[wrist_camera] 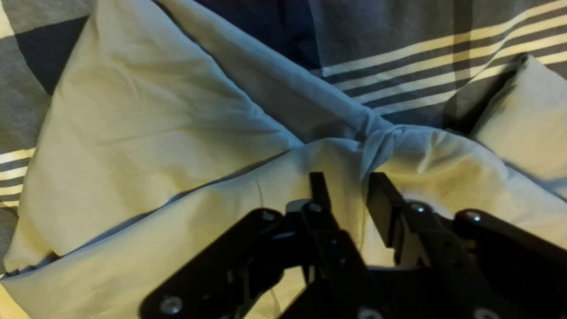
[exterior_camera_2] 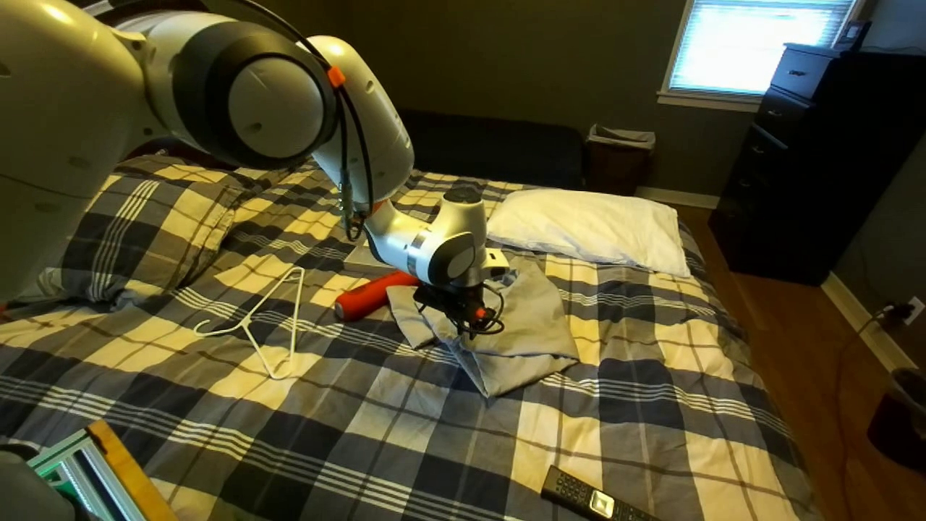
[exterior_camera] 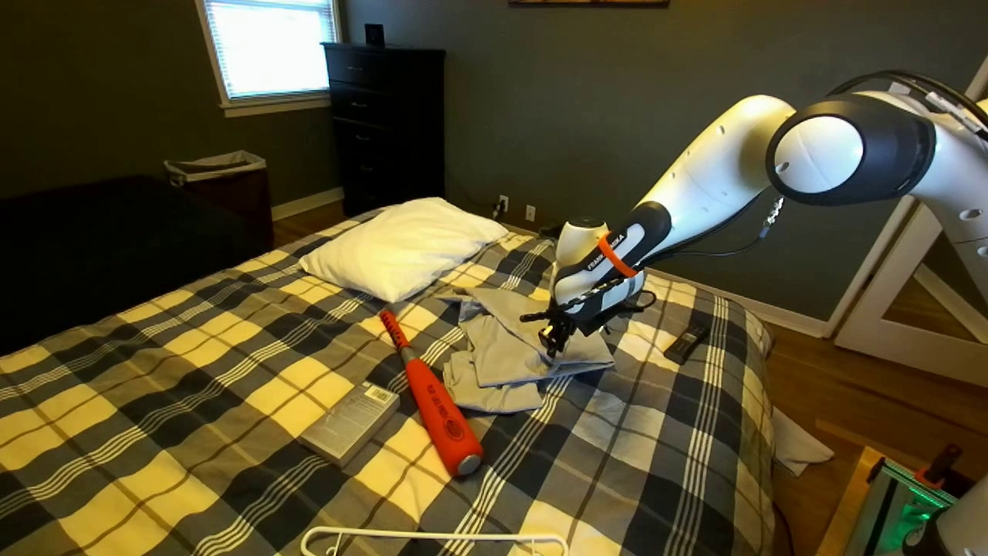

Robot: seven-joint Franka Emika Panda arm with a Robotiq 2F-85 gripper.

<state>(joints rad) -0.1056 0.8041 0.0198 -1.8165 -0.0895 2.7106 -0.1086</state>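
Observation:
My gripper [wrist_camera: 346,181] points down over a crumpled light grey cloth [wrist_camera: 133,133] in the wrist view. Its two black fingers stand apart, with grey cloth showing below and between the tips and nothing clearly pinched. A bunched fold lies just beyond the fingertips. In both exterior views the gripper [exterior_camera: 553,344] [exterior_camera_2: 472,329] is low at the grey cloth [exterior_camera: 502,347] [exterior_camera_2: 528,318]; whether the tips touch it I cannot tell. A red bat [exterior_camera: 432,401] lies beside the cloth; its thick end [exterior_camera_2: 369,295] shows in an exterior view, the rest partly hidden by the arm.
The plaid bed [exterior_camera: 617,448] carries a white pillow [exterior_camera: 405,247], a grey box or book [exterior_camera: 351,421], a black remote [exterior_camera: 687,342] and a white hanger [exterior_camera_2: 249,322]. A plaid pillow [exterior_camera_2: 152,231] lies under the raised arm. A dark dresser [exterior_camera: 390,123] stands beyond the bed.

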